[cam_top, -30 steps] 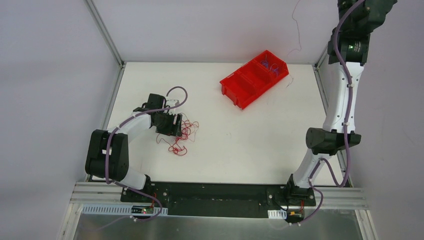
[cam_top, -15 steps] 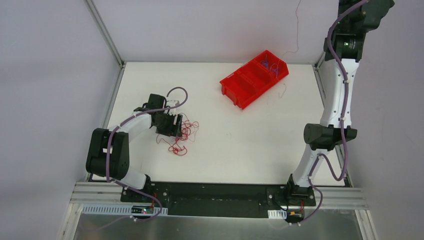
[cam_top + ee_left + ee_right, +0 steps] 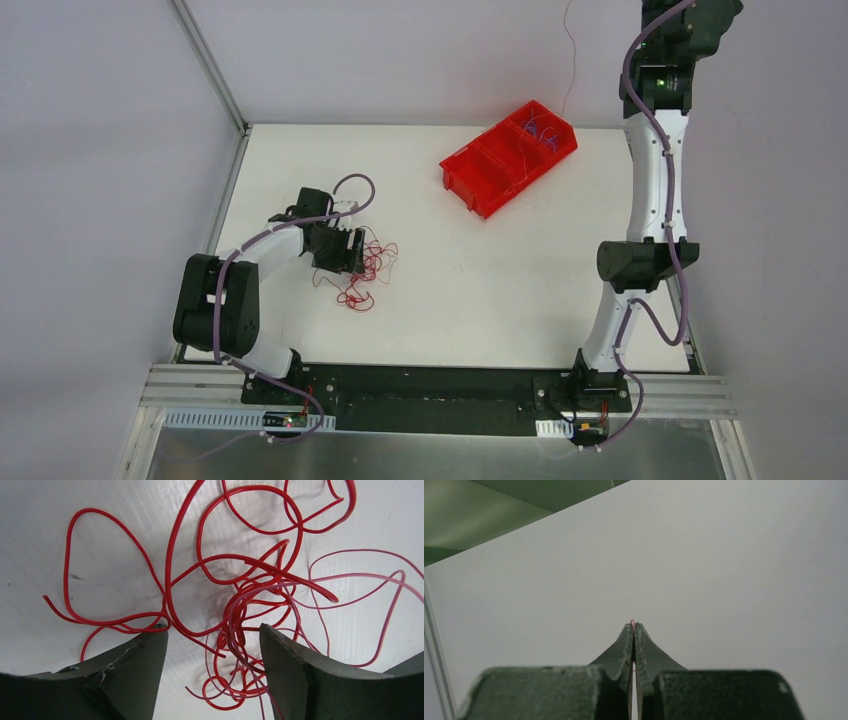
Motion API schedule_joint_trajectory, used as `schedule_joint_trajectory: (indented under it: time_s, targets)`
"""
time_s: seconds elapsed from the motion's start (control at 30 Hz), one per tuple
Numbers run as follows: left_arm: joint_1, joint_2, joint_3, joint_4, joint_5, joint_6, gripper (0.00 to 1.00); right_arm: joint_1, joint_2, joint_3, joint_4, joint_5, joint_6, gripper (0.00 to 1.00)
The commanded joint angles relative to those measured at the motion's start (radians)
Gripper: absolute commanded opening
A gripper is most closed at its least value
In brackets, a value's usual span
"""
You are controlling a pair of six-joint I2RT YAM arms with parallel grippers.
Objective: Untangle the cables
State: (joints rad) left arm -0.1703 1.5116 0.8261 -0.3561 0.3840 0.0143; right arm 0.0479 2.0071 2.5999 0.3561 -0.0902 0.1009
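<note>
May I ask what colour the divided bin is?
The bin is red, clearest in the top external view.

White table [image 3: 500, 285], plain grey walls [image 3: 400, 60]

From above, the right arm [image 3: 655, 180] runs off the top edge, wrist and all. A hair-thin strand [image 3: 568, 60] hangs from up there, too fine to follow into the red bin [image 3: 462, 183]. The cables [image 3: 232, 615] spill past the left wrist view's edges.

No readable txt, labels, brands, nums or signs in any view; nothing legible on any surface.
</note>
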Motion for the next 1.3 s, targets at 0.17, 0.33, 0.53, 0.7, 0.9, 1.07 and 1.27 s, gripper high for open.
schedule_joint_trajectory:
  time_s: [0.17, 0.33, 0.53, 0.7, 0.9, 1.07, 1.27]
  targets:
    - [0.000, 0.027, 0.033, -0.001, -0.002, -0.004, 0.69, 0.017, 0.036, 0.056, 0.101, 0.007, -0.053, 0.00]
    - [0.002, 0.027, 0.028, -0.001, -0.003, -0.006, 0.70, 0.019, 0.069, 0.034, 0.101, -0.006, -0.039, 0.00]
    - [0.011, 0.031, 0.028, -0.002, -0.010, -0.009, 0.70, 0.036, 0.104, -0.011, 0.096, -0.029, -0.020, 0.00]
    - [0.018, 0.032, 0.021, 0.000, -0.011, -0.008, 0.70, 0.050, 0.099, -0.064, 0.092, -0.049, 0.001, 0.00]
    - [0.022, 0.038, 0.022, 0.000, -0.011, -0.005, 0.70, 0.058, 0.068, -0.160, 0.062, -0.064, 0.038, 0.00]
    - [0.027, 0.034, 0.018, 0.002, -0.010, -0.009, 0.70, 0.057, 0.005, -0.372, 0.059, -0.075, 0.052, 0.00]
    - [0.031, 0.039, 0.021, 0.003, -0.009, -0.011, 0.70, 0.052, -0.092, -0.635, 0.059, -0.092, 0.087, 0.00]
